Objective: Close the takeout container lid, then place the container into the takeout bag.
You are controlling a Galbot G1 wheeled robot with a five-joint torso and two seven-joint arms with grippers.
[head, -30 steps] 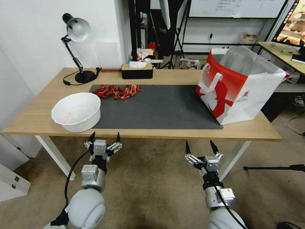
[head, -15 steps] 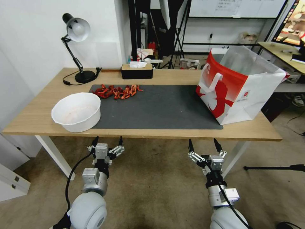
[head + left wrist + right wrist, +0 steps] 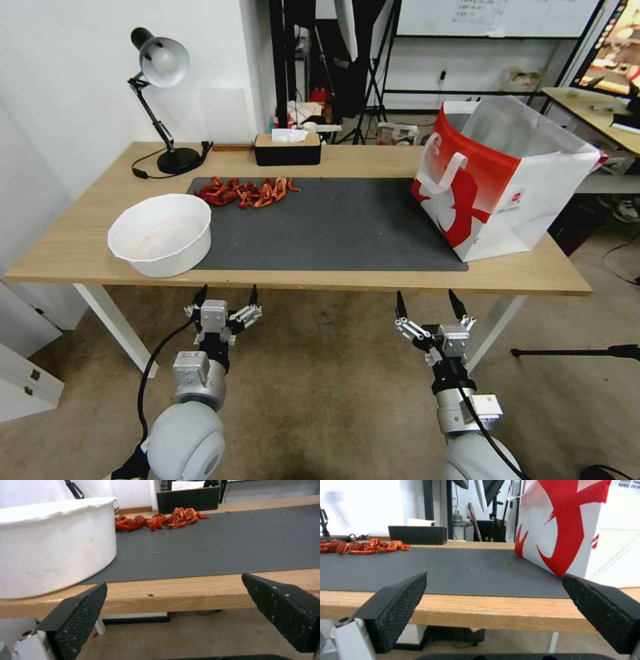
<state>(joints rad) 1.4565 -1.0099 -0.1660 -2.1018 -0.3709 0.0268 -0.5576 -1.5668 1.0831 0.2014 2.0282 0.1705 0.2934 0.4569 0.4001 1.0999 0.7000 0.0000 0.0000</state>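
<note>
Wooden desk [image 3: 80,250] with a dark mat [image 3: 333,227], takeout bag [image 3: 497,180] on its right end; both end effectors, left [image 3: 225,294] and right [image 3: 427,303], spread wide below the front edge, unchanged since half a second ago.

Your takeout item on record: one large boxy red-and-white paper takeout bag [image 3: 497,193] with white strap handles and a white figure print on its red face. State: upright, mouth open, translucent liner standing above the rim. Location: right end of the wooden tabletop [image 3: 80,247], one lower corner resting on the dark grey mat [image 3: 333,227]. In your right wrist view, its red-and-white side panel [image 3: 583,527] stands at the mat's far right edge.
</note>
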